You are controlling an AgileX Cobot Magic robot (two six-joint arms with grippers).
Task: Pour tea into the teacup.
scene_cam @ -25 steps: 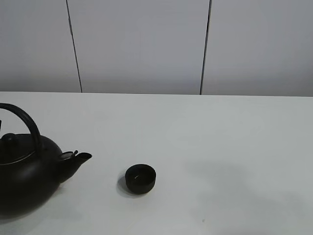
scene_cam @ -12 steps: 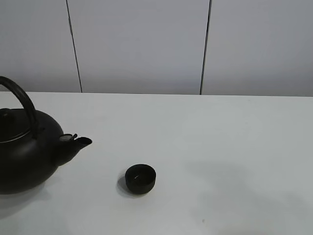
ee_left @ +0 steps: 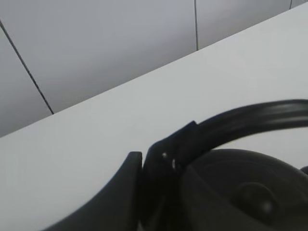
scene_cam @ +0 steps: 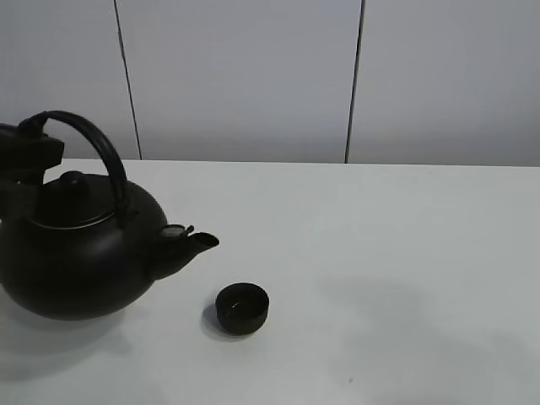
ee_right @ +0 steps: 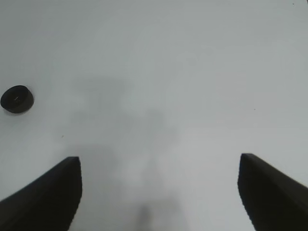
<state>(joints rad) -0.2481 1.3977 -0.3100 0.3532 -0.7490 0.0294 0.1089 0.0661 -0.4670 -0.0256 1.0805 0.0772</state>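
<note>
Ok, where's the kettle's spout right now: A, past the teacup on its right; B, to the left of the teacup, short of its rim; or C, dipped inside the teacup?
B: in the high view the kettle has its spout left of the teacup, with bare table showing between them.

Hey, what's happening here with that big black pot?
The left gripper is shut on the kettle, holding it by its arched handle beside the small teacup on the white table. The spout points toward the teacup but is not over it yet. The right gripper hangs open, holding nothing.
</note>
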